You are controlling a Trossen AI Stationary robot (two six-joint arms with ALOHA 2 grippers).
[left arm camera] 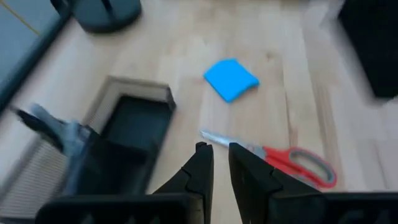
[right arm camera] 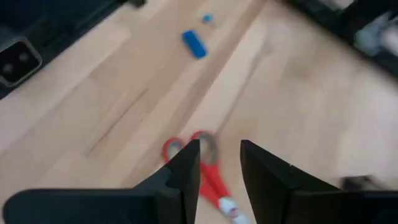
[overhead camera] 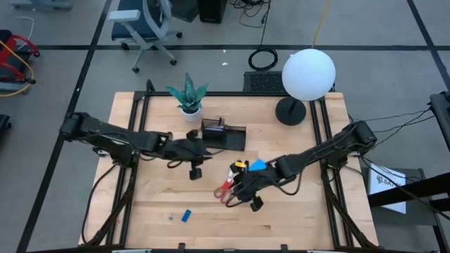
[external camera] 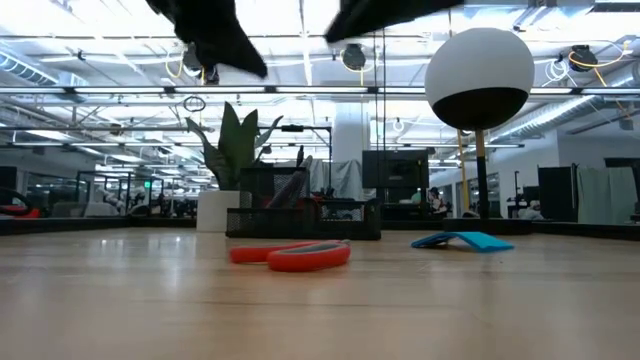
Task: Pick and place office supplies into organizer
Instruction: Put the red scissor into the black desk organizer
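We start at the near edge of the table [overhead camera: 295,218], as seen from above. A small blue block [overhead camera: 187,216] lies there on the bare wood, with a tinier blue speck [overhead camera: 170,218] just beside it; both show again in the right wrist view, well apart from everything else.

Next in, the red-handled scissors [overhead camera: 224,190] lie flat on the wood, handles toward the near side. In the low view we see only their red loops [external camera: 292,256] resting on the tabletop. The right gripper [overhead camera: 246,184] hangs above them. From its own wrist camera we see its two fingers [right arm camera: 186,163] standing a modest gap apart with nothing between them, the scissor handles [right arm camera: 193,149] on the wood below. It has hold of nothing.

Just beyond, the bright blue notepad [overhead camera: 258,165] lies flat near the right arm, clear of the scissors. In the low view one edge of it looks slightly lifted off the wood.

Farther in, the left gripper [overhead camera: 198,149] sits just beside the black organizer [overhead camera: 223,135], at its left end. In the left wrist view its fingers [left arm camera: 200,168] are nearly together, only a thin slit between them, and empty. Some dark, thin item stands in the organizer's back section; we cannot tell what it is.

Farthest back, a potted plant [overhead camera: 188,95] stands left of the organizer, and a white globe lamp [overhead camera: 308,74] on a round black base stands right of it.
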